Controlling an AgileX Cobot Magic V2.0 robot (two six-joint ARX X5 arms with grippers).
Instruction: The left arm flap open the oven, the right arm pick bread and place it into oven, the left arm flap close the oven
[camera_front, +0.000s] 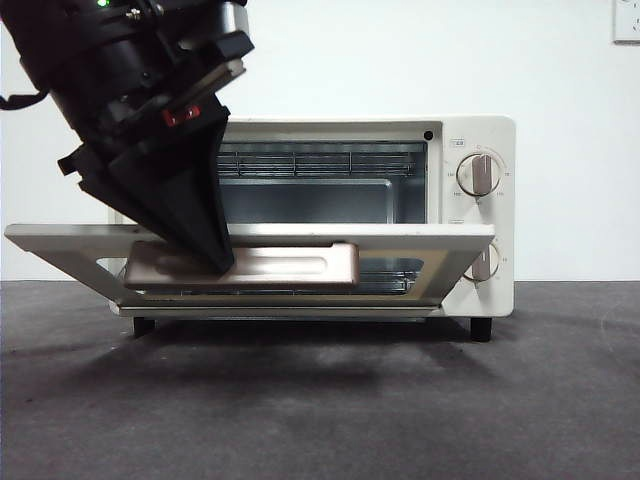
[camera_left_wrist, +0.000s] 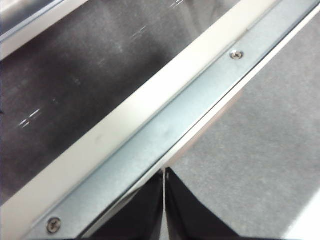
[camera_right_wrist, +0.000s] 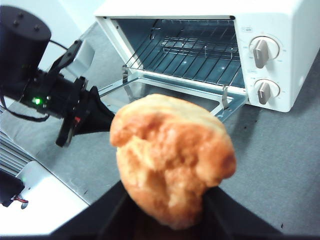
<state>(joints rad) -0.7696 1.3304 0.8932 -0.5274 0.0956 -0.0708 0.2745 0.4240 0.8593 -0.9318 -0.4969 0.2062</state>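
Note:
The cream-white oven (camera_front: 470, 135) stands on the dark table with its door (camera_front: 60, 240) flapped only partly down. My left gripper (camera_front: 222, 260), jaws shut, rests its black tip on the tan handle (camera_front: 300, 265). In the left wrist view the shut left gripper (camera_left_wrist: 164, 177) sits at the door's metal edge (camera_left_wrist: 165, 130). My right gripper (camera_right_wrist: 165, 200) is shut on the golden-brown bread (camera_right_wrist: 170, 160), held in the air in front of the open oven (camera_right_wrist: 295, 50). The wire rack (camera_right_wrist: 190, 55) inside is bare. The right arm is out of the front view.
Two beige knobs (camera_front: 480, 173) sit on the oven's right side. The left arm (camera_right_wrist: 45, 90) with its green light reaches to the door's left part in the right wrist view. A white surface (camera_right_wrist: 45, 210) borders the grey mat there.

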